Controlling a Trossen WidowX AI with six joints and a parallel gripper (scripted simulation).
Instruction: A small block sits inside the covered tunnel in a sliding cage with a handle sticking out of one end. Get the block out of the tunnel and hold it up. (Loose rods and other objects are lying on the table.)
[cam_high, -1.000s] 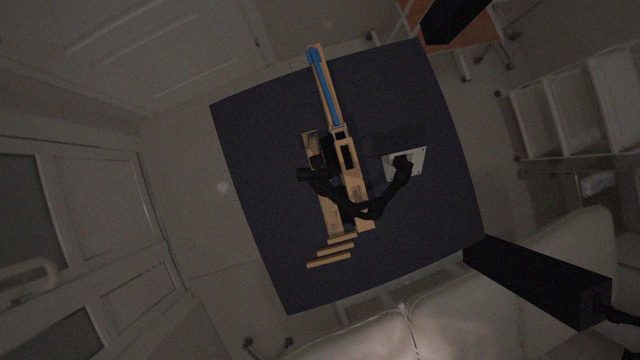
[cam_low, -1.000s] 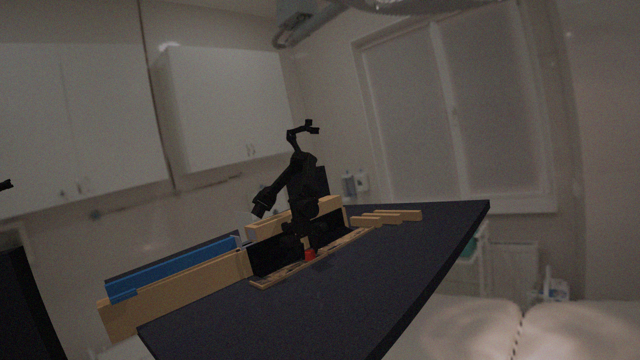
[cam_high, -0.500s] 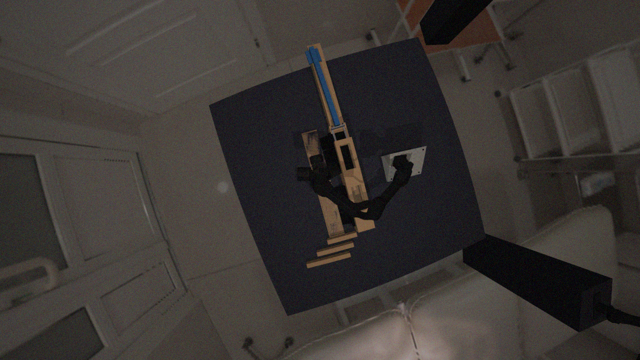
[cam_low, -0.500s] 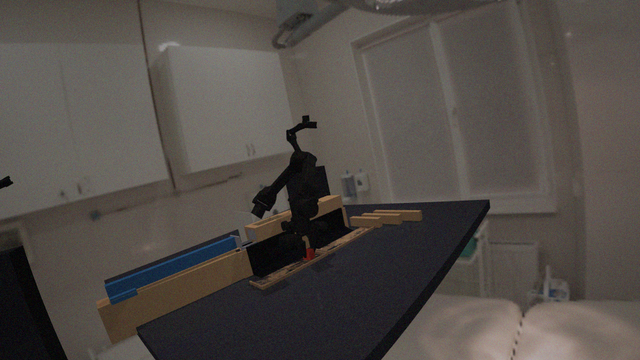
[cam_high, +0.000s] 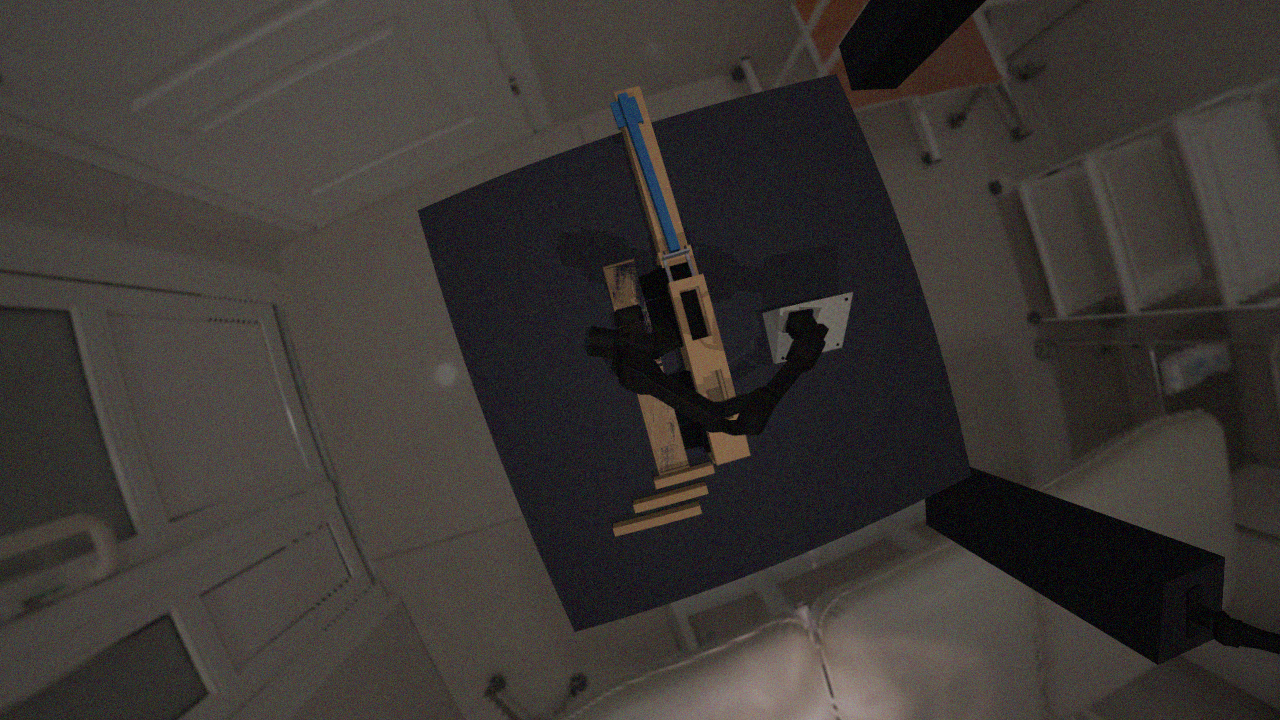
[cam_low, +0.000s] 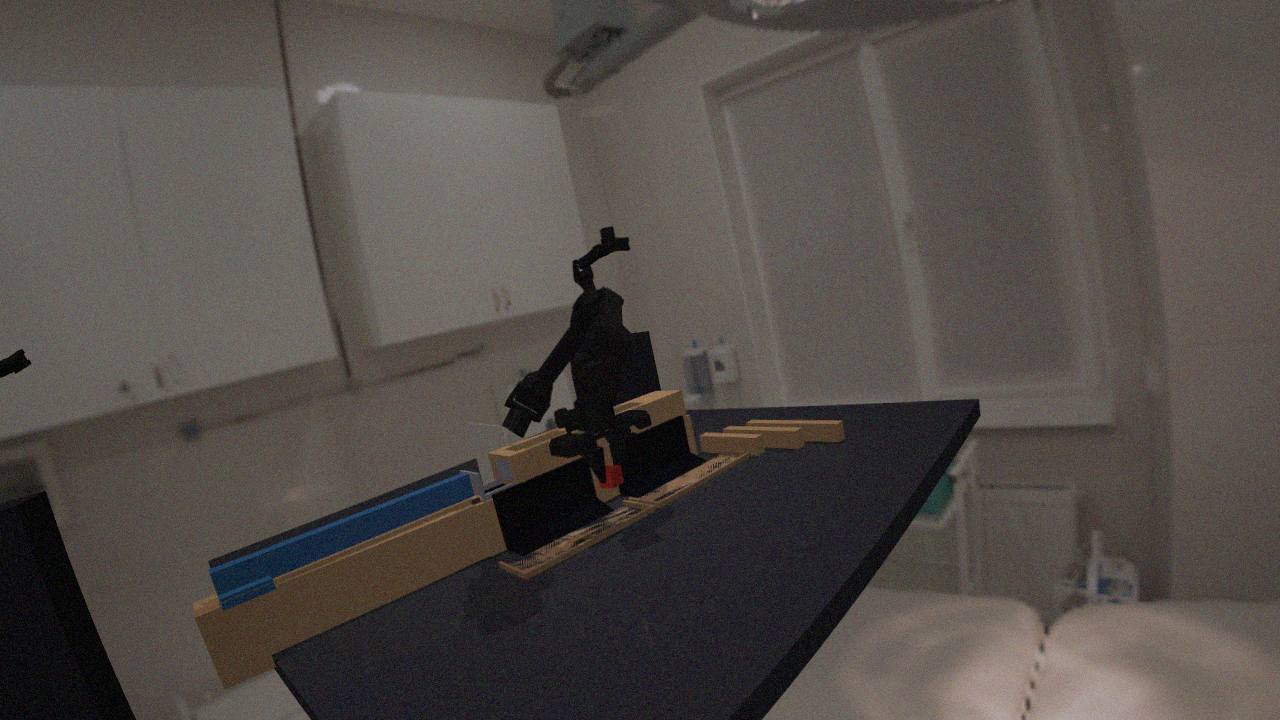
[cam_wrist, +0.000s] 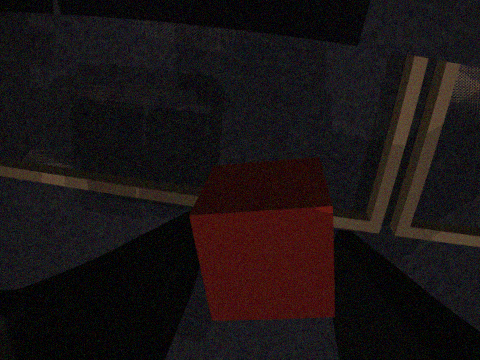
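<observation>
You have the dark table (cam_high: 805, 161) (cam_low: 716, 582) under everything, with the black arm (cam_high: 671, 389) (cam_low: 595, 331) reaching over it from a pale base plate (cam_high: 834, 315). The long wooden channel (cam_high: 666, 170) (cam_low: 375, 573) runs out past one table edge, and the blue handle (cam_high: 651, 188) (cam_low: 349, 528) lies lengthwise along it (its wider end is the one well out from the tunnel). In line with the channel you can see the wooden tunnel (cam_high: 702, 358) (cam_low: 653, 410), which has a rectangular opening in its top. Two shallow wood-rimmed trays (cam_high: 666, 438) (cam_low: 554, 553) (cam_wrist: 407, 120) lie end to end beside it, with upright black panels (cam_low: 546, 505) between them and the tunnel (the top view hides much of this behind your arm). Near the far end of the trays from the handle, you have three loose wooden rods (cam_high: 670, 497) (cam_low: 763, 436) roughly parallel on the table.

Smallest is your red block (cam_low: 611, 476) (cam_wrist: 265, 260): it is outside the tunnel, raised above the trays. Your jaws are clenched on it, one dark finger against each side (the wrist view shows both contacts), and its front face looks nearly square to that camera.
</observation>
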